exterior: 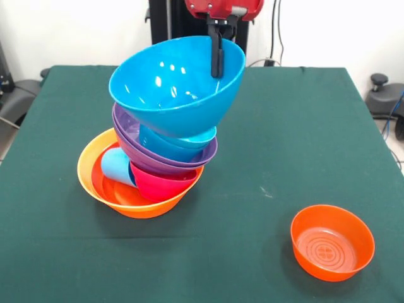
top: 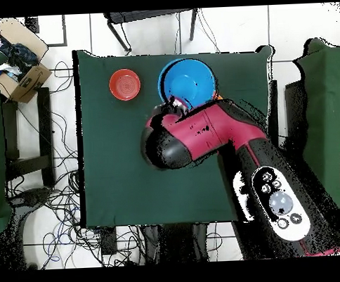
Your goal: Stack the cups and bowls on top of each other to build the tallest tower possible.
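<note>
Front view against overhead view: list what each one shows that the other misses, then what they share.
Front only: the tower's lower layers, with the orange base bowl, the purple bowls, the magenta bowl and the cup, plus the end effector at the blue bowl's rim. Overhead only: the arm covering part of the tower. Both: the tilted blue bowl and the lone red-orange bowl.

Blue bowl (exterior: 170,88), orange bowl (exterior: 332,242)

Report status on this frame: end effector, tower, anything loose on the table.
End effector gripping rim of top blue bowl. Tower leaning, orange base bowl, light blue cup lying inside. Small orange bowl loose, apart.
</note>
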